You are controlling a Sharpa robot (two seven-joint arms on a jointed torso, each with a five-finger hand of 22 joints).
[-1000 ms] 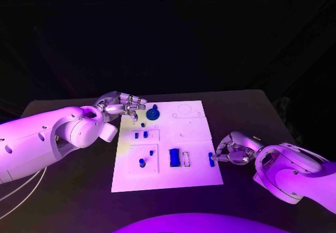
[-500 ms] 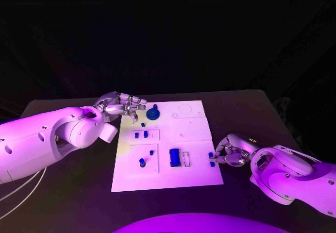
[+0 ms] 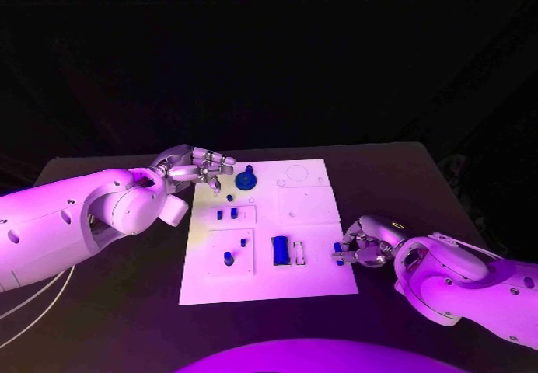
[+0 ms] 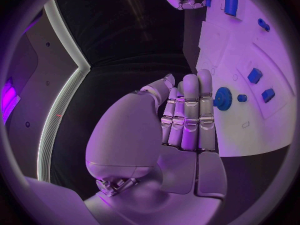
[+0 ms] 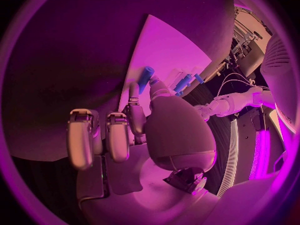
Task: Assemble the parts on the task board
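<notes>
Slid inward: right hand (image 3: 365, 250) now above small blue part (image 3: 337, 253) at board's (image 3: 269, 287) right edge, long axis pointing away; left hand (image 3: 200, 167) idle, fingers together.

You have the white task board (image 3: 314, 284) lying flat mid-table. A round blue gear (image 3: 245, 183) sits near its far left corner, a blue rectangular block (image 3: 279, 250) lower down, a slim blue peg (image 3: 337, 252) at its right edge.
</notes>
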